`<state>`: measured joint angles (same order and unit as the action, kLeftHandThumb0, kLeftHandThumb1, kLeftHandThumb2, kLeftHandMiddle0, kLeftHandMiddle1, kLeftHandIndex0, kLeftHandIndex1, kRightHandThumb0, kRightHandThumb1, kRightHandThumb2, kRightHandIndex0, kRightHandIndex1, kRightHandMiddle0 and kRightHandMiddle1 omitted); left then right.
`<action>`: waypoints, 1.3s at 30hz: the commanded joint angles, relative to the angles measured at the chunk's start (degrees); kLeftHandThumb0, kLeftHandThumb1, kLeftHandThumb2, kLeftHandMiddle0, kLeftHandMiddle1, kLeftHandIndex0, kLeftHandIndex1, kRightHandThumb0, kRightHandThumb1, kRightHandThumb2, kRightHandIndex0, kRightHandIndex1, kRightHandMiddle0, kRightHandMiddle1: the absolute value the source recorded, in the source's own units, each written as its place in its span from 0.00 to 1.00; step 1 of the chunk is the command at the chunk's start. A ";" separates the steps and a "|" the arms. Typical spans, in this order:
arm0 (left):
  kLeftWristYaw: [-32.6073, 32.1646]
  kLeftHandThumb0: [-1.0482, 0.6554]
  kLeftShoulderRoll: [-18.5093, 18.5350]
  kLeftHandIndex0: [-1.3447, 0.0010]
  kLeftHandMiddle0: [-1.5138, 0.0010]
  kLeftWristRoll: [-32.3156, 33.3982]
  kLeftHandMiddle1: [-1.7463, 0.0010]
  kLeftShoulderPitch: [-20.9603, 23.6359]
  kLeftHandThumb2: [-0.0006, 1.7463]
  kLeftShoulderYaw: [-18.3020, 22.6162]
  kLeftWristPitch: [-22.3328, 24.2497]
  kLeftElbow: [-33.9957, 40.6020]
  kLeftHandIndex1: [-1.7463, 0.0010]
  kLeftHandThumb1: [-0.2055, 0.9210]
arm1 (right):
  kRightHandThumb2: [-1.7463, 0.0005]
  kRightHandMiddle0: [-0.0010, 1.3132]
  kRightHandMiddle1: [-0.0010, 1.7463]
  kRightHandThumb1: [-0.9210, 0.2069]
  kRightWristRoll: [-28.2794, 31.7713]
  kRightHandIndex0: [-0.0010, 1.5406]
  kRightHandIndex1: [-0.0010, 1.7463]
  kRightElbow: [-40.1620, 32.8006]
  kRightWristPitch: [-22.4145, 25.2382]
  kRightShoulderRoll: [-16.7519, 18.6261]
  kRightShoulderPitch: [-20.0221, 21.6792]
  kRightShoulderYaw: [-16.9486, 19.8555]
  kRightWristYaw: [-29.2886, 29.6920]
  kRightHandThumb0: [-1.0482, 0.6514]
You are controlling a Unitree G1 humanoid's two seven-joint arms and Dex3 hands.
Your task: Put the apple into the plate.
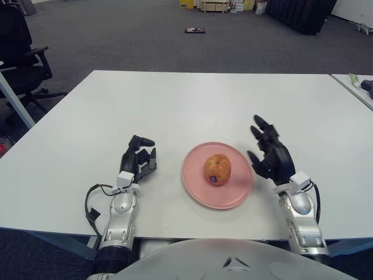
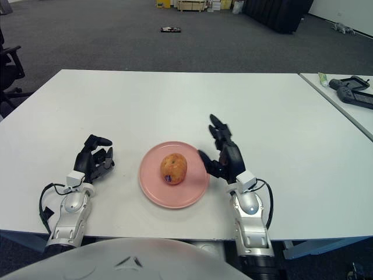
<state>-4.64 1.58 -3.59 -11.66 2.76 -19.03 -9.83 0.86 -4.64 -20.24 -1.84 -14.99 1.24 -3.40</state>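
I see the apple (image 1: 217,169) sitting on the plate (image 1: 198,192), just left of my right hand (image 1: 270,154), whose fingers are spread and hold nothing. My left hand (image 1: 138,160) shows farther left on the table (image 1: 175,105), fingers loosely curled, empty.

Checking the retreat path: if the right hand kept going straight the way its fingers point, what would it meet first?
The right hand, open beside the plate holding the apple, points away from the robot across the white table. That line looks free up to the far edge, with the hand raised well above the table.
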 commanded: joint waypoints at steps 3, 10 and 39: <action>0.38 0.39 0.27 0.73 0.44 0.35 0.00 0.25 0.51 0.25 -0.43 -0.68 0.00 0.76 | 0.51 0.23 0.96 0.16 -5.21 0.36 0.90 3.53 -2.36 4.57 -1.30 1.95 9.63 0.32; 0.53 0.39 0.41 0.73 0.43 0.41 0.00 0.16 0.52 0.21 -0.16 -0.44 0.00 0.76 | 0.46 0.30 1.00 0.27 -7.27 0.52 0.99 2.92 -2.41 7.55 -2.23 1.06 14.10 0.38; 0.05 0.38 0.09 0.71 0.42 0.26 0.00 1.08 0.54 0.25 -2.60 -2.70 0.00 0.73 | 0.36 0.36 1.00 0.38 -4.69 0.72 1.00 4.98 2.41 6.30 -4.31 2.28 11.75 0.37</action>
<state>-4.52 1.58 -3.23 -11.48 2.85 -21.67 -11.59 -4.18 0.11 -18.42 4.87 -19.66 3.40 8.53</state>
